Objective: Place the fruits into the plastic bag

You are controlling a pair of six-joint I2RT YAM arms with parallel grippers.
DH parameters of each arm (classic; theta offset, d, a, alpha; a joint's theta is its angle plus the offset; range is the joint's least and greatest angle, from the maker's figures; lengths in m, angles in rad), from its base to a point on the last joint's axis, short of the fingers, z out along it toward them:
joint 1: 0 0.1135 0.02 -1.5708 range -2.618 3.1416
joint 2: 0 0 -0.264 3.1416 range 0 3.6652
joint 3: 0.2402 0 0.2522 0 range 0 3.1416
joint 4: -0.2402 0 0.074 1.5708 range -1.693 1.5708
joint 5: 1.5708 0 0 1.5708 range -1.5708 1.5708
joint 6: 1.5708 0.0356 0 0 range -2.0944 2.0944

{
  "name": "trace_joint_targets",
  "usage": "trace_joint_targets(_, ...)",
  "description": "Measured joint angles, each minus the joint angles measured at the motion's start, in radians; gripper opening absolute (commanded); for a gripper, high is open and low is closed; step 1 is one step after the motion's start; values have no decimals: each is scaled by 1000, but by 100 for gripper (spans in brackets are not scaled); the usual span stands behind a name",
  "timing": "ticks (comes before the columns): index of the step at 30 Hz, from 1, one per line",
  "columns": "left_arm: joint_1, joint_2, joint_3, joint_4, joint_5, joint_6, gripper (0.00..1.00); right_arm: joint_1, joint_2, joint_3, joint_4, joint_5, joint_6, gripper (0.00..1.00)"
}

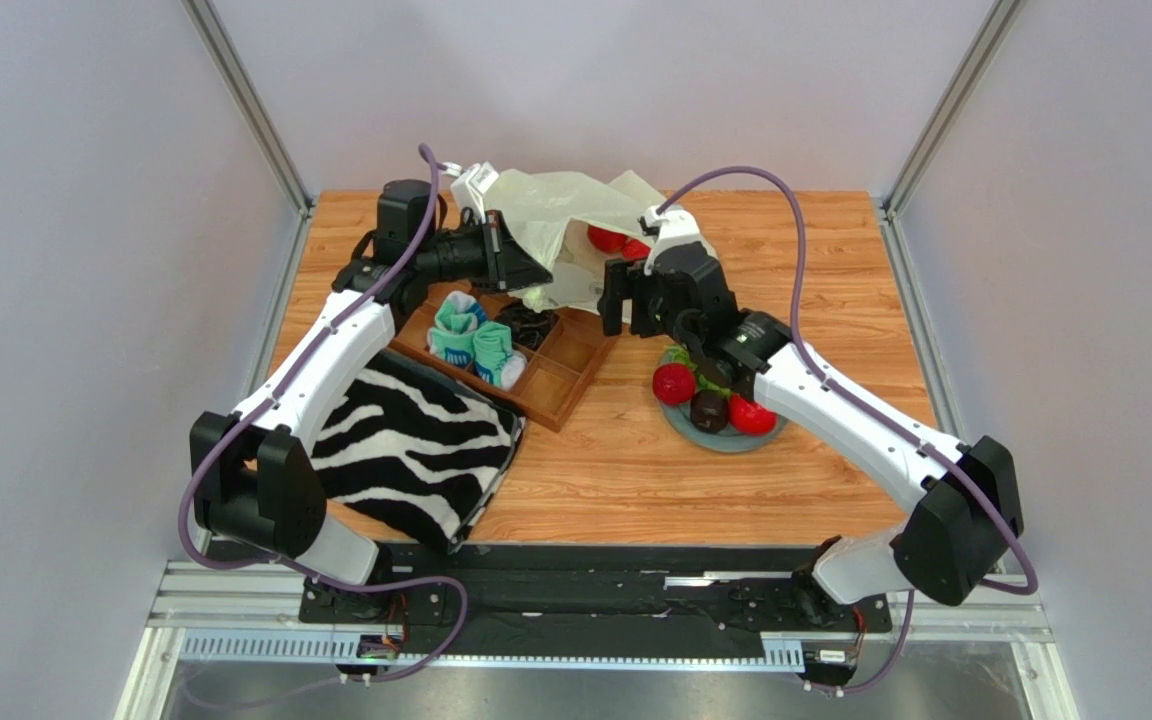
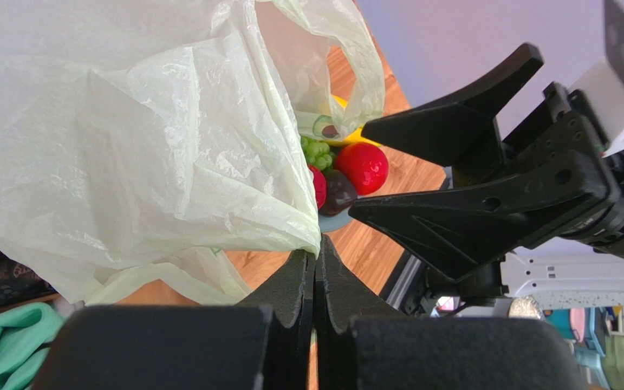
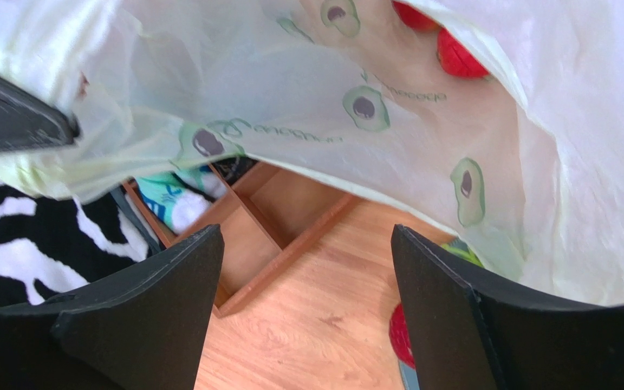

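Observation:
The pale plastic bag (image 1: pixel 560 207) with avocado prints lies at the back of the table, its mouth held up. My left gripper (image 1: pixel 542 276) is shut on the bag's edge (image 2: pixel 311 231), the thin film pinched between the fingertips. Two red fruits (image 3: pixel 460 55) lie inside the bag. My right gripper (image 1: pixel 623 315) stands open and holds nothing, just in front of the bag's mouth (image 3: pixel 303 244). On a grey plate (image 1: pixel 687 432) to the right lie red fruits (image 1: pixel 674 384), a dark one (image 1: pixel 710 410) and green grapes (image 2: pixel 316 151).
A wooden divided tray (image 1: pixel 560 368) holds teal-and-white rolled socks (image 1: pixel 474 342) left of the plate. A zebra-striped cloth (image 1: pixel 402 443) lies at the front left. Metal frame posts and grey walls stand at both sides of the table.

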Motion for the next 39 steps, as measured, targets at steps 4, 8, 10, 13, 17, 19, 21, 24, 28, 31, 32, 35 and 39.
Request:
trace_joint_targets(4, 0, 0, 0, 0, -1, 0, 0, 6, -35, -85, -29, 10, 20, 79)
trace_joint_targets(8, 0, 0, 0, 0, -4, 0, 0, 14, -59, -181, -91, 31, 45, 79)
trace_joint_targets(10, 0, 0, 0, 0, -4, 0, 0, 17, -79, -225, -120, 44, 55, 79)
trace_joint_targets(13, 0, 0, 0, 0, -8, 0, 0, 18, -97, -256, -165, 66, 67, 79)
trace_joint_targets(17, 0, 0, 0, 0, -11, 0, 0, 17, -77, -250, -204, 112, 76, 79)
trace_joint_targets(19, 0, 0, 0, 0, -11, 0, 0, 17, -50, -244, -216, 131, 80, 79)
trace_joint_targets(21, 0, 0, 0, -1, -11, 0, 0, 13, -21, -244, -224, 139, 86, 79)
trace_joint_targets(24, 0, 0, 0, -1, -11, 0, 0, 5, 15, -244, -224, 140, 90, 82)
trace_joint_targets(28, 0, 0, 0, -1, -11, 0, 0, -6, 58, -235, -223, 140, 90, 83)
trace_joint_targets(31, 0, 0, 0, -1, -11, 0, 0, -16, 84, -224, -219, 140, 89, 83)
trace_joint_targets(32, 0, 0, 0, -1, -11, 0, 0, -19, 91, -220, -219, 140, 89, 83)
trace_joint_targets(35, 0, 0, 0, -1, -11, 0, 0, -26, 115, -211, -215, 140, 85, 82)
trace_joint_targets(39, 0, 0, 0, -1, -11, 1, 0, -34, 139, -200, -214, 142, 82, 82)
